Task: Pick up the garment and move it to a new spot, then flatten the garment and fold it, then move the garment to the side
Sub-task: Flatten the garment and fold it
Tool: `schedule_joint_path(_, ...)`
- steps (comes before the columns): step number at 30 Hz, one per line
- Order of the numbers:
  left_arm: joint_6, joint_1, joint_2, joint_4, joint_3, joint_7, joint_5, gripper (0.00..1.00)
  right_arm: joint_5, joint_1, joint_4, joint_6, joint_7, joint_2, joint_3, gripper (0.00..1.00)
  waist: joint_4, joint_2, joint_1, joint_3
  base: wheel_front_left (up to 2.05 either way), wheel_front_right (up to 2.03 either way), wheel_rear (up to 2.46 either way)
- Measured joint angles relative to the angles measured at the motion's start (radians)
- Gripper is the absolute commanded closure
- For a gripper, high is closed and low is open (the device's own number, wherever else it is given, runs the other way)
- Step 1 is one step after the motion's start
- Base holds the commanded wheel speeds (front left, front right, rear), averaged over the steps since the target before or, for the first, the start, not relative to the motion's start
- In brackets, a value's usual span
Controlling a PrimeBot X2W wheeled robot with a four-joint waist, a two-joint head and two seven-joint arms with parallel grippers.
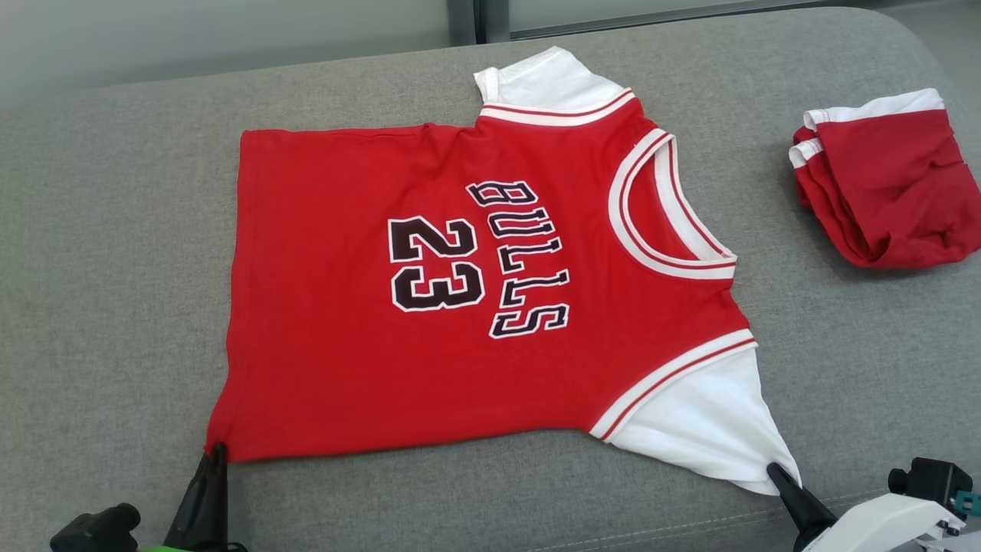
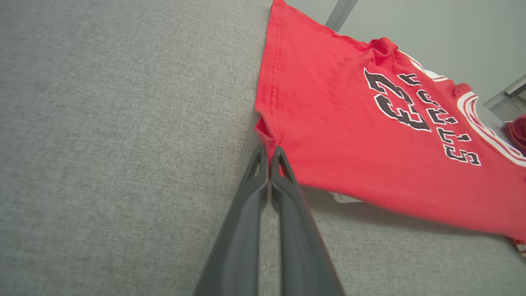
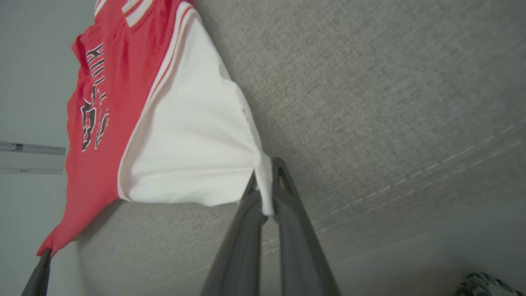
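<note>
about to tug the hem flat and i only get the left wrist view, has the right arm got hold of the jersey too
Observer: Yes, the right gripper is shut on the tip of the jersey's white near sleeve.
Operator: is that sleeve lying flat
Observer: No, it is drawn out to a point at the fingers.
Operator: anything past the collar
Observer: A second red and white garment lies bunched on the couch, apart from the jersey.

A grey fabric cushion [image 1: 115, 230] is carrying two things — a red jersey [image 1: 322, 345] lying spread flat across its middle, and a folded red-and-white garment [image 1: 897, 192] sitting near its right edge.
</note>
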Motion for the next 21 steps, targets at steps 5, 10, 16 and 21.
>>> schedule_joint_path(5, 0.0, 0.011, -0.028, -0.008, -0.017, 0.0, 0.016, 1.0, -0.003, 0.031, -0.009, -0.008, 0.002, -0.016, -0.003, 1.0, 0.023, 0.0, 0.0, -0.001, 0.0, 0.0, 0.0)
schedule_joint_path(10, 0.0, 0.025, -0.036, -0.025, 0.0, 0.0, 0.016, 1.0, -0.023, 0.034, -0.014, -0.016, 0.019, -0.038, 0.009, 1.0, 0.034, 0.0, 0.0, -0.003, 0.0, 0.0, 0.0)
schedule_joint_path(16, 0.0, 0.029, -0.043, -0.032, 0.003, 0.0, 0.016, 1.0, -0.027, 0.034, -0.022, -0.026, 0.025, -0.037, 0.017, 1.0, 0.029, 0.0, 0.0, -0.002, 0.0, 0.0, 0.0)
schedule_joint_path(21, 0.0, 0.038, -0.048, -0.036, -0.001, 0.0, 0.019, 1.0, -0.027, 0.034, -0.033, -0.026, 0.036, -0.036, 0.022, 1.0, 0.021, 0.0, 0.0, 0.005, 0.0, 0.0, 0.0)
